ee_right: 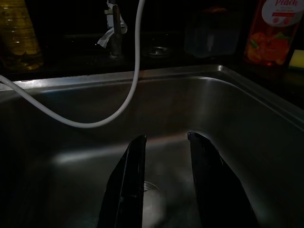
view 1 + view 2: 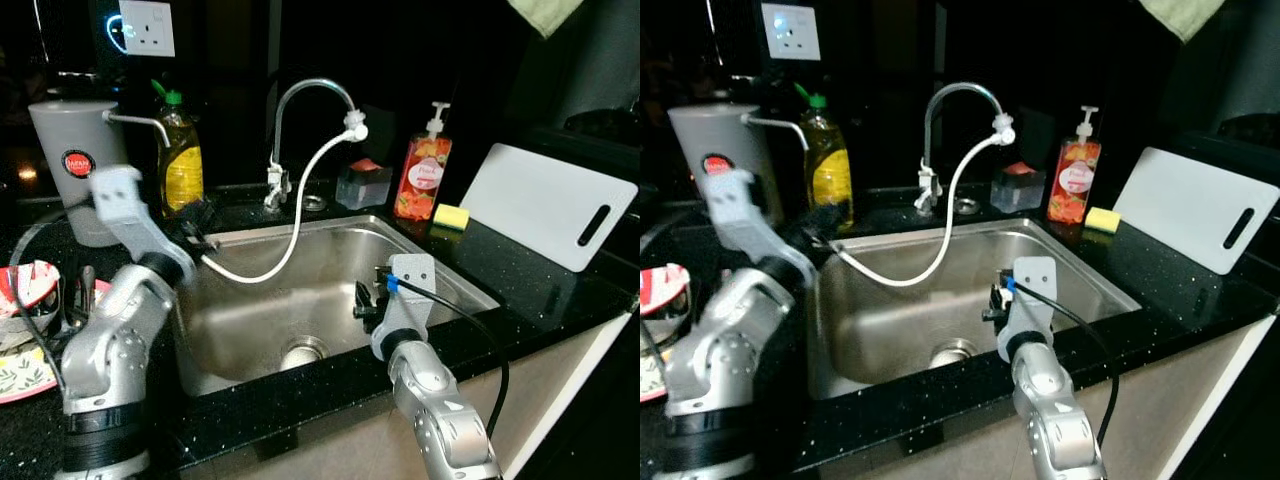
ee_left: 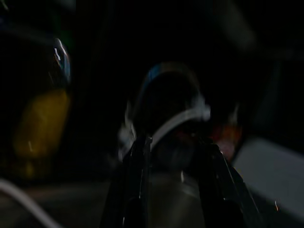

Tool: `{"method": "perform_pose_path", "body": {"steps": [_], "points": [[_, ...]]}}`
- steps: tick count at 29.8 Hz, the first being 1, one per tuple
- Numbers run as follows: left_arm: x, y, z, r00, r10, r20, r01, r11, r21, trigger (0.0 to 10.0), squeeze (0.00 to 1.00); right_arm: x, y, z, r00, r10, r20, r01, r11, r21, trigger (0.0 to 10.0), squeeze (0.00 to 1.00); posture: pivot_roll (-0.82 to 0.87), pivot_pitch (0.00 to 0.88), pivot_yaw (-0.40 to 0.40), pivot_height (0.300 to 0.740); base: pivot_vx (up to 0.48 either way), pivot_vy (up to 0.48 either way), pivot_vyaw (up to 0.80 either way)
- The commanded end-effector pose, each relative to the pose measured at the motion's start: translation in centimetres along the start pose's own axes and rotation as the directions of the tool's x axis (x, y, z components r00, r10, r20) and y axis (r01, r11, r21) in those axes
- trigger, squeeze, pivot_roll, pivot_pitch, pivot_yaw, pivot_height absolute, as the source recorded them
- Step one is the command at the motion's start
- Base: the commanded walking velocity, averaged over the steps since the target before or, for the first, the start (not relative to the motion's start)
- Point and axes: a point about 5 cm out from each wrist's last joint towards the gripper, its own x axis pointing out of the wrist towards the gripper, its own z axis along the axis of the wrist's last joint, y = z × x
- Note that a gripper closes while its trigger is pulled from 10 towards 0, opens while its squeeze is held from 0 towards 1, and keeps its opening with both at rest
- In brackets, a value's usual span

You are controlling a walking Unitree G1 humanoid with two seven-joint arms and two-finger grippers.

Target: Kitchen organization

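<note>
My right tool (image 2: 362,300) hangs over the stainless steel sink basin (image 2: 250,300), its two black fingers (image 1: 128,190) parted with nothing between them. My left tool (image 2: 198,238) is raised at the basin's left rim, its fingers likewise apart and empty, aimed toward the curved chrome tap (image 2: 300,110).

A thin white hose (image 2: 290,230) runs from the tap's spout in a long sagging loop down across the basin toward my left tool. The basin is rectangular, its long side running left to right, with a round drain (image 2: 300,352) at the bottom.

The black speckled stone surface (image 2: 540,290) surrounds it. On it behind the sink stand a yellow dish-soap bottle with a green cap (image 2: 180,155), a grey cylindrical dispenser (image 2: 78,160) and a red peach soap pump bottle (image 2: 422,170). A yellow sponge (image 2: 451,215) and a white plastic cutting board (image 2: 550,205), tilted with its handle slot to the right, sit at the right. The room is dark.
</note>
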Motion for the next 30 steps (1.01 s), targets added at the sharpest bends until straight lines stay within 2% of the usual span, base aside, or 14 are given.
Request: {"method": "perform_pose_path", "body": {"steps": [1,4,5,6,7,8,9,13,15,18,21,22,23,30], "points": [[-0.1,0.1,1.1,0.998,-0.005,0.062,0.004,1.0,0.028,10.0,0.0,-0.2,-0.1,-0.2,1.0,-0.008,-0.006,0.008,1.0,-0.011,10.0,0.0,-0.06,0.0,-0.083,0.74,0.0,0.0,0.0],[-0.1,0.4,1.4,0.996,0.034,0.081,-0.037,0.998,0.046,10.0,0.0,-0.2,-0.1,-0.2,1.0,-0.009,-0.006,0.009,1.0,-0.01,10.0,0.0,-0.06,0.0,-0.083,0.74,0.0,0.0,0.0],[0.0,0.7,1.4,0.995,0.075,0.067,-0.084,0.987,0.14,10.0,0.0,-0.2,-0.1,-0.2,1.0,-0.01,-0.006,0.01,1.0,-0.01,10.0,0.0,-0.06,0.0,-0.083,0.74,0.0,0.0,0.0],[0.1,1.0,0.8,0.993,0.119,0.022,-0.12,0.935,0.335,10.0,0.0,-0.2,-0.1,-0.2,1.0,-0.01,-0.006,0.01,1.0,-0.01,10.0,0.0,-0.06,0.0,-0.084,0.74,0.0,0.0,0.0],[0.1,1.1,0.3,0.99,0.142,0.006,-0.128,0.87,0.476,10.0,0.0,-0.2,-0.1,-0.2,1.0,-0.009,-0.005,0.009,1.0,-0.01,10.0,0.0,-0.06,0.0,-0.085,0.74,0.0,0.0,0.0],[0.1,1.1,0.3,0.99,0.142,0.006,-0.128,0.87,0.476,10.0,0.0,-0.2,-0.1,-0.2,1.0,-0.009,-0.005,0.009,1.0,-0.01,10.0,0.0,-0.06,0.0,-0.085,0.74,0.0,0.0,0.0],[0.0,1.1,-0.1,0.989,0.148,-0.008,-0.121,0.836,0.536,10.0,0.0,-0.2,-0.1,-0.2,1.0,-0.009,-0.005,0.009,1.0,-0.01,10.0,0.0,-0.06,0.0,-0.085,0.74,0.0,0.0,0.0],[-0.5,2.0,-1.7,0.973,0.218,-0.081,-0.136,0.816,0.561,10.0,0.0,-0.2,-0.1,-0.3,1.0,-0.006,-0.006,0.006,1.0,-0.011,10.0,0.0,-0.06,0.0,-0.083,0.74,0.0,0.0,0.0],[-1.0,2.9,-2.6,0.954,0.279,-0.113,-0.16,0.787,0.595,10.0,0.0,-0.2,-0.1,-0.3,1.0,-0.007,-0.006,0.007,1.0,-0.011,10.0,0.0,-0.05,0.0,-0.083,0.74,0.0,0.0,0.0],[-1.7,3.5,-4.2,0.92,0.307,-0.242,-0.168,0.87,0.464,10.0,0.0,-0.3,-0.1,-0.3,1.0,-0.007,-0.005,0.007,1.0,-0.011,10.0,0.0,-0.06,0.0,-0.081,0.74,0.0,0.0,0.0],[-1.8,3.5,-4.5,0.92,0.301,-0.251,-0.174,0.887,0.427,10.0,0.0,-0.3,-0.1,-0.3,1.0,-0.006,-0.004,0.006,1.0,-0.011,10.0,0.0,-0.06,0.0,-0.081,0.74,0.0,0.0,0.0],[-1.9,3.6,-4.7,0.915,0.315,-0.251,-0.179,0.876,0.448,10.0,0.0,-0.3,-0.1,-0.3,1.0,-0.007,-0.006,0.007,1.0,-0.012,10.0,0.0,-0.06,0.0,-0.081,0.74,0.0,0.0,0.0],[-2.3,4.1,-5.1,0.9,0.352,-0.256,-0.182,0.838,0.514,10.0,0.0,-0.5,-0.1,-0.5,1.0,-0.007,-0.011,0.007,1.0,-0.013,10.0,0.0,-0.06,0.0,-0.077,0.74,0.0,0.0,0.0],[-2.6,4.2,-5.7,0.881,0.38,-0.281,-0.176,0.816,0.551,10.0,0.0,-0.6,-0.1,-0.5,1.0,-0.008,-0.011,0.008,1.0,-0.012,10.0,0.0,-0.06,0.0,-0.076,0.74,0.0,0.0,0.0]]}}
